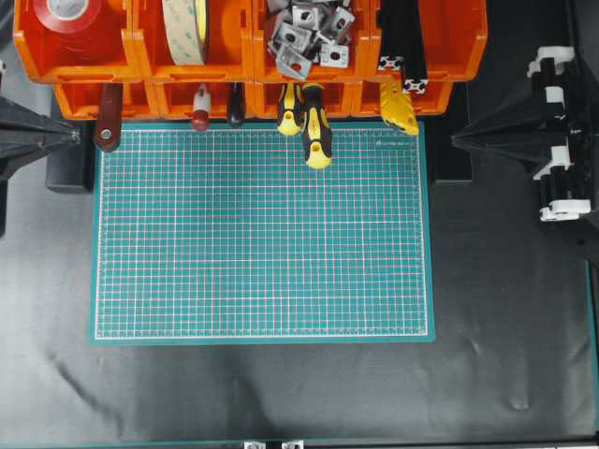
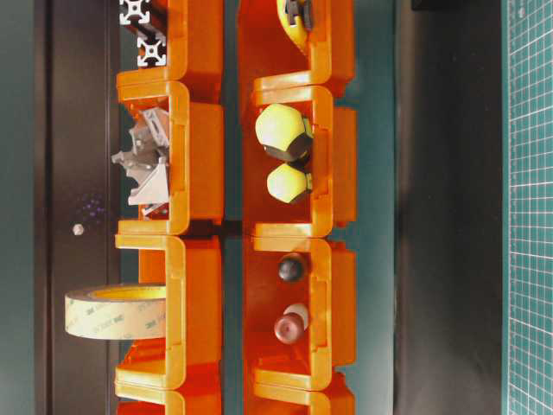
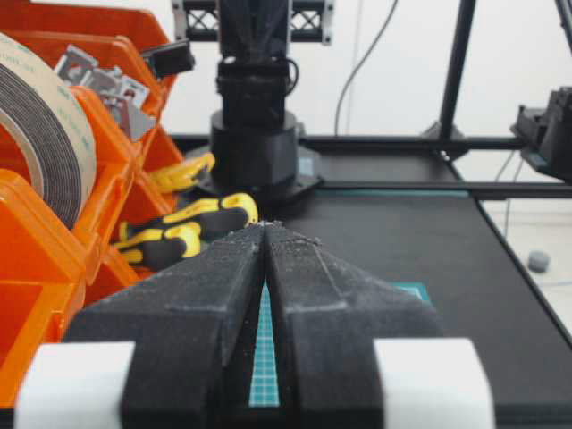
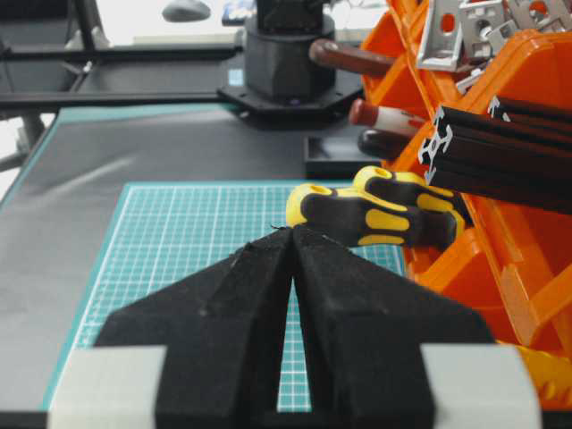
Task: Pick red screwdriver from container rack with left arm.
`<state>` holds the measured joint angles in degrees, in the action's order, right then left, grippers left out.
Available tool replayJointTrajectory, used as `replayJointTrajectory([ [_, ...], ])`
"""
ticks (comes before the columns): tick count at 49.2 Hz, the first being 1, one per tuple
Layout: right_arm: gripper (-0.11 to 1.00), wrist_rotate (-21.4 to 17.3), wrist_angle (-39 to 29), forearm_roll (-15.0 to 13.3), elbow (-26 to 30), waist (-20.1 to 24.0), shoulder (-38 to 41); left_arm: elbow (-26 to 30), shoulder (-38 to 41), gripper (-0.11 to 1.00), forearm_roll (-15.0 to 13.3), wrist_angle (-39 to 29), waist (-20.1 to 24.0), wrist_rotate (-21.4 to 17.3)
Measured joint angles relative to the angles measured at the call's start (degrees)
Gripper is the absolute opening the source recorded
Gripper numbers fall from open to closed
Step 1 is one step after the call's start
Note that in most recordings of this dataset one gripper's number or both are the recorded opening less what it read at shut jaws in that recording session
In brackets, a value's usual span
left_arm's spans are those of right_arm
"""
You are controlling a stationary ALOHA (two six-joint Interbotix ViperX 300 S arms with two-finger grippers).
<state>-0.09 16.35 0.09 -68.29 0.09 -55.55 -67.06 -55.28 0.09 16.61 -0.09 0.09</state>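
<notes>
Your surface: a green cutting mat (image 1: 262, 234) with a white grid, laid on a dark, slightly wrinkled table covering (image 1: 505, 327). Along the far edge sits the container rack (image 1: 140, 61), two rows of orange bins joined as one.

Upper bins hold a red tape roll (image 1: 70, 19), a tan tape roll (image 1: 185, 28), grey metal brackets (image 1: 309, 36) and black extrusion bars (image 1: 402, 42). From the lower bins, handles poke out over the mat's edge: a dark brownish-red handle with an eyelet (image 1: 108, 117), then the red screwdriver (image 1: 200, 108), its rounded red end and white band showing, shaft hidden inside the bin. Just beside it is a dark handle (image 1: 235, 105), then two yellow-and-black screwdrivers (image 1: 309, 126) and a yellow tool (image 1: 398, 108).

Your left gripper (image 3: 265, 231) rests at the left side, well apart from the red screwdriver, fingers pressed together with nothing between them. The right gripper (image 4: 292, 234) sits at the right side, fingers likewise together and holding nothing.

Room: the wrist views show a pale wall, black frame struts (image 3: 460, 71) and a hanging cable (image 3: 362, 58) behind the table.
</notes>
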Motion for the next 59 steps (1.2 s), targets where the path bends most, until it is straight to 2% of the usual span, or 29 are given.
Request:
replayJointTrajectory([
  [3, 0.04, -0.44, 0.09, 0.0, 0.0, 0.0, 0.0, 0.26, 0.09, 0.06, 0.44, -0.53, -0.09, 0.35],
  [5, 0.0, -0.79, 0.35, 0.0, 0.0, 0.09, 0.0, 1.67, 0.35, 0.01, 1.58, -1.93, -0.09, 0.79],
  [9, 0.0, -1.85, 1.49, 0.53, 0.0, 0.26, -0.18, 5.19, 0.53, 0.0, 2.55, -5.1, -0.35, 0.97],
  [17, 0.0, -4.92, 2.46, 0.7, 0.09, 0.62, -0.79, 12.74, 1.14, 0.0, 2.72, -13.97, -2.37, 0.7],
  [25, 0.0, -7.29, 2.37, 0.79, 0.09, 1.41, -0.88, 22.59, 4.57, 0.0, 3.08, -27.07, -7.21, 0.53],
  [32, 0.0, -7.47, 2.37, 0.79, 0.09, 2.2, -0.88, 29.88, 9.84, 0.0, 3.78, -39.64, -9.76, 0.18],
  [39, 0.0, -7.47, 2.37, 0.7, 0.09, 2.64, -0.88, 37.62, 17.67, 0.0, 7.03, -57.22, -13.36, -0.44],
  [44, 0.0, -7.47, 2.37, 0.79, 0.09, 2.72, -0.79, 40.96, 22.41, 0.0, 11.78, -66.09, -16.35, 0.0],
  [48, 0.0, -7.47, 2.29, 0.79, 0.09, 3.16, -0.79, 42.89, 25.4, 0.0, 17.49, -70.66, -18.81, 2.2],
  [53, 0.0, -7.47, 1.58, 0.79, 0.09, 3.87, -0.88, 44.82, 30.06, 0.0, 27.16, -76.11, -22.5, 8.09],
  [59, 0.0, -7.47, -0.09, 0.79, 0.09, 4.22, -1.49, 45.62, 35.95, 0.0, 41.04, -82.71, -27.6, 16.44],
])
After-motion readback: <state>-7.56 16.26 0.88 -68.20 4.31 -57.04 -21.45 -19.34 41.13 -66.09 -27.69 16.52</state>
